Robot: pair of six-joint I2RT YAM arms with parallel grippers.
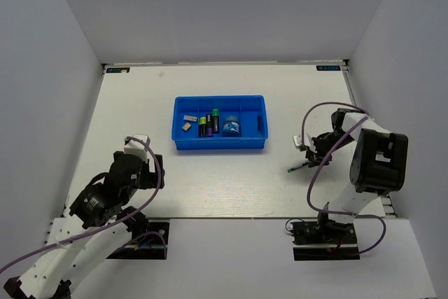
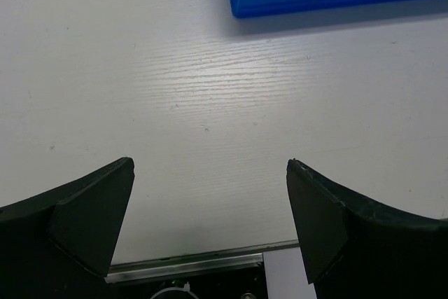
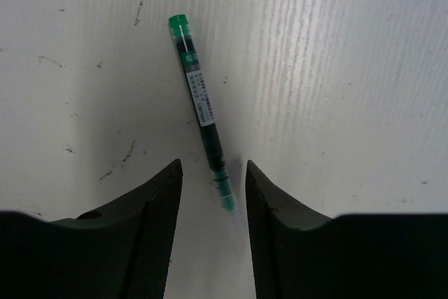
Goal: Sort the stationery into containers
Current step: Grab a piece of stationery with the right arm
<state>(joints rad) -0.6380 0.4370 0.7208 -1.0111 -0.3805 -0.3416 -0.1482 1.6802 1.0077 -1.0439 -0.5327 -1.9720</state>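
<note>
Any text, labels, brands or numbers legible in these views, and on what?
Label on the thin black pen with green ends: fine print, too small to read.
Small blue sticker at the far right corner of the white tabletop: blurred, unreadable.
Round blue-white tape roll in the bright blue plastic tray: pattern only, no legible words.

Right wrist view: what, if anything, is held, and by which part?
Nothing yet: the right gripper has its fingers either side of the tip end of the thin green-and-black pen lying on the white table, gaps showing.
</note>
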